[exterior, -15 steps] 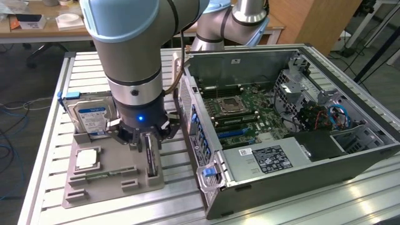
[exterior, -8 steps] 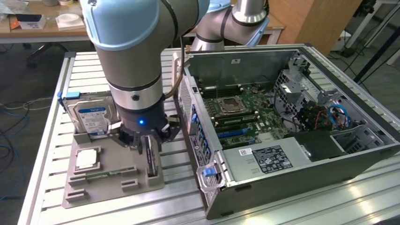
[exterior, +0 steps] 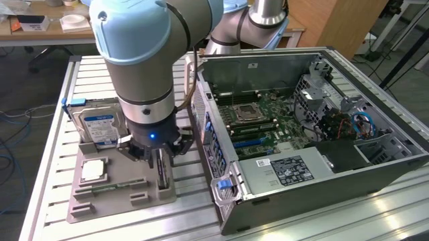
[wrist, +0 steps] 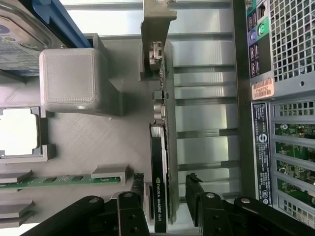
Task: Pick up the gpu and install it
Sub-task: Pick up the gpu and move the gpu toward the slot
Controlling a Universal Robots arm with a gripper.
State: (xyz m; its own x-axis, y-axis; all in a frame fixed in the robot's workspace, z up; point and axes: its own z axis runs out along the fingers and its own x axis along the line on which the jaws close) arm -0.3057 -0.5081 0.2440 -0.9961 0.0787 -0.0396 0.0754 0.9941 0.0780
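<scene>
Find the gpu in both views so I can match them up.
Exterior view: gpu stands on edge in the grey holder, directly under the hand.
Wrist view: gpu runs edge-on between the open hand's fingers.
Shared landmark: silver CPU chip in the same holder.

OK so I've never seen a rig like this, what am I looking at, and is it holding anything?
The big grey-blue machine is a robot arm. One picture comes from a camera off to the side, the other from a camera on the arm's wrist, looking past its gripper. On the slatted metal table sits a grey holder with computer parts: a hard drive, a square CPU chip and the gpu, a thin black card standing on edge. On the exterior view's right lies an opened computer case. The gripper is open, a finger on either side of the gpu, so nothing is held.
</scene>
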